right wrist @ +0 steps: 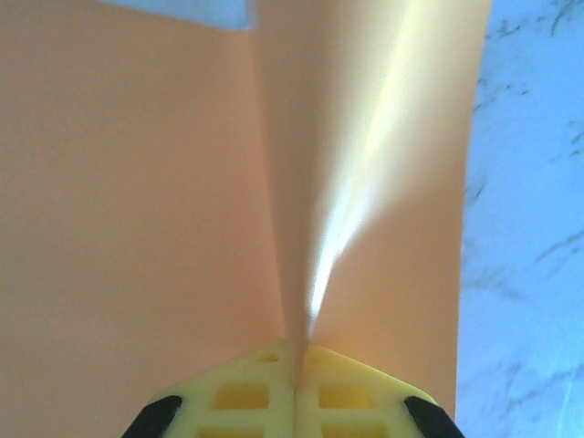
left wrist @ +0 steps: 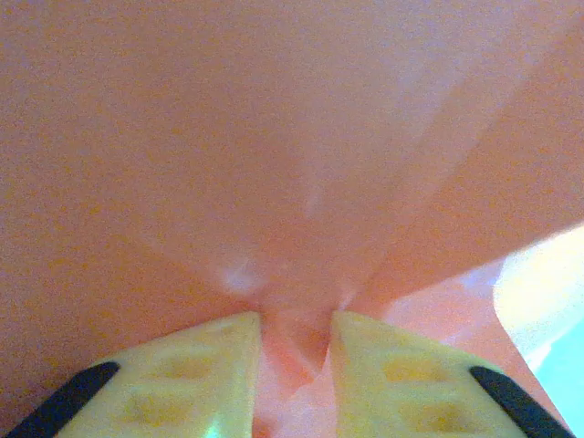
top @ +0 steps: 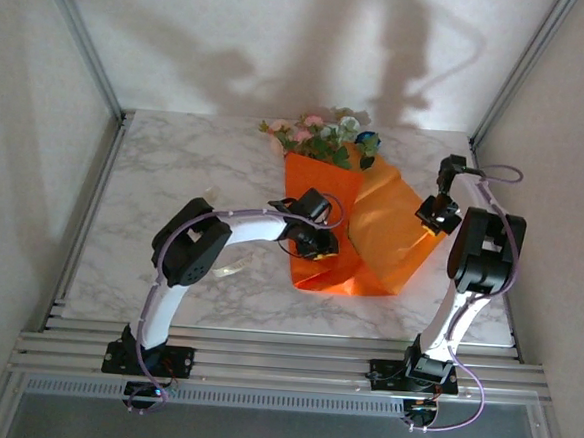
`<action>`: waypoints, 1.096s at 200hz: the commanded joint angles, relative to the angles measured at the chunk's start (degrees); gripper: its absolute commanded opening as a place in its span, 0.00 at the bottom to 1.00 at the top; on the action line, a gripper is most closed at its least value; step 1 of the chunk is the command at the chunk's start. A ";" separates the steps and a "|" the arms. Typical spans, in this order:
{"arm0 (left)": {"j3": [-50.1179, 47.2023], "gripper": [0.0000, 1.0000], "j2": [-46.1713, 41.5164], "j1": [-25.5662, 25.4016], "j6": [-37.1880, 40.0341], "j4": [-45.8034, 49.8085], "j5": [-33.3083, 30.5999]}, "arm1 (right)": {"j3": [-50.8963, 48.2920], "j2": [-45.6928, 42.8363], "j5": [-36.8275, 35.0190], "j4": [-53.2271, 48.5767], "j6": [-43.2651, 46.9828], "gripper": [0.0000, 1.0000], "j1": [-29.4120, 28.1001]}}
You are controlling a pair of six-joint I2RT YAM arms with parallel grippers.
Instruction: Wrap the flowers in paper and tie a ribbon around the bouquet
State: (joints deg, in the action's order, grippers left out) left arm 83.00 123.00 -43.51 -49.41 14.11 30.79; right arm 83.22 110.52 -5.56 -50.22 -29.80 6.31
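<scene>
Nearest the arm bases, the left jaws pinch a bunched fold of the paper [top: 381, 240] at its near left part, the yellow fingers [left wrist: 196, 374] slightly apart with crumpled orange sheet between them. Farther back on the right, the right jaws are pressed together on the sheet's right edge, a crease rising from them. The paper lies on the marble counter [top: 175, 171]. The flowers [top: 323, 138] rest at its far end.
</scene>
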 commanded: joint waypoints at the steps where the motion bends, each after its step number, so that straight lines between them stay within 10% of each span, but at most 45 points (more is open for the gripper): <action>1: -0.81 0.32 -3.83 0.44 1.37 3.13 -4.10 | -1.90 -6.17 -3.89 -2.25 -2.23 0.00 -0.59; 79: -2.22 0.47 -11.21 2.40 1.26 0.46 -1.80 | -1.55 -10.60 -5.17 -3.51 -2.45 0.03 -3.85; 153: 37.92 0.37 11.53 -4.26 13.78 28.58 -11.13 | 1.13 -11.26 -7.81 -5.57 -1.84 0.06 -7.15; 187: 30.44 0.30 6.90 -4.27 11.91 23.32 -15.74 | 4.50 -12.08 -9.93 -7.35 -1.05 0.06 -9.70; 219: 15.50 0.24 2.09 -4.31 6.33 6.36 -4.96 | 6.99 -11.91 -11.07 -9.67 -1.00 0.06 -11.40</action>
State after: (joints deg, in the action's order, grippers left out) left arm 105.08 128.84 -48.12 -39.27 31.31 20.01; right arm 87.57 100.68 -14.17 -56.53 -31.07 -3.86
